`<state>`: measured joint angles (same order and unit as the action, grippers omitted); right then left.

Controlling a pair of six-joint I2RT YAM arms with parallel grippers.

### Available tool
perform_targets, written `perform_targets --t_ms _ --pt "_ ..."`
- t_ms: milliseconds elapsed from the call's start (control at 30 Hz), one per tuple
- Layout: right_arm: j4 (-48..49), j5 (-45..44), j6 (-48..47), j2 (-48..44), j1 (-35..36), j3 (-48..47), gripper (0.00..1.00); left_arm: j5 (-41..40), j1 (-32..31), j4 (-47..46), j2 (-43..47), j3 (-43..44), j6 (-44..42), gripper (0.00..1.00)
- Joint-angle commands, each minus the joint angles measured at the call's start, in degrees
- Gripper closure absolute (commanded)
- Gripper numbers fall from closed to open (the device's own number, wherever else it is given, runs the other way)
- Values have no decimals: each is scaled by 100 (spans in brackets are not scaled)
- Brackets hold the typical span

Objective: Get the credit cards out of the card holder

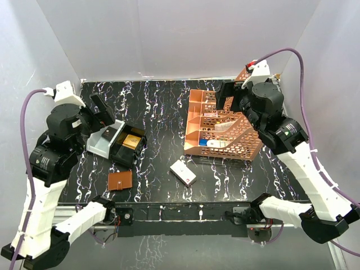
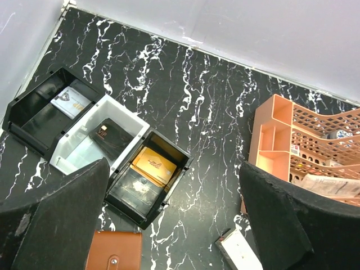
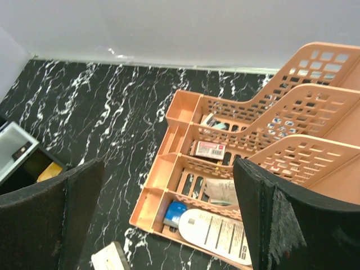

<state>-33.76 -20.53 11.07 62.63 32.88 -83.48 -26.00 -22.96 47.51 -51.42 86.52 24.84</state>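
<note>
Table [image 1: 163, 107]: black, white-veined marble pattern, enclosed by pale walls.
Desk organizer [image 1: 197, 95]: peach-orange plastic, tiered perforated trays, on the right half of the table, with papers and small items in its slots.
Compartment tray [image 1: 95, 146]: black-and-white, on the left. A black card marked VIP [image 2: 109, 135] lay in the white middle bay and a gold block [image 2: 154, 163] in the black bay nearest the centre.
Left gripper [image 2: 174, 169]: fingers spread wide, holding nothing—it hung above the tray's far side.
Right gripper [image 3: 169, 163]: fingers likewise spread wide and empty, poised over the organizer.
Card holder [image 1: 120, 180]: brown leather, folded shut with its clasp tab up. It lay flat at the front left, just in front of the tray, untouched—its inside was hidden.
White box [image 1: 183, 172]: near the front edge, between holder and organizer.
</note>
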Motion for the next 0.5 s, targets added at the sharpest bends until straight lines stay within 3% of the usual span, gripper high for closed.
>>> perform_targets --t_ms 0,167,467 --pt "18 1244 220 -17 -409 116 2 364 366 -329 -37 -332 -163 2" --pt "-359 2010 267 321 -383 27 2 1174 834 -654 -112 -963 -291 1" --pt "-989 2052 624 1657 417 -349 2 2246 1474 -1139 35 -2372 -251 1"
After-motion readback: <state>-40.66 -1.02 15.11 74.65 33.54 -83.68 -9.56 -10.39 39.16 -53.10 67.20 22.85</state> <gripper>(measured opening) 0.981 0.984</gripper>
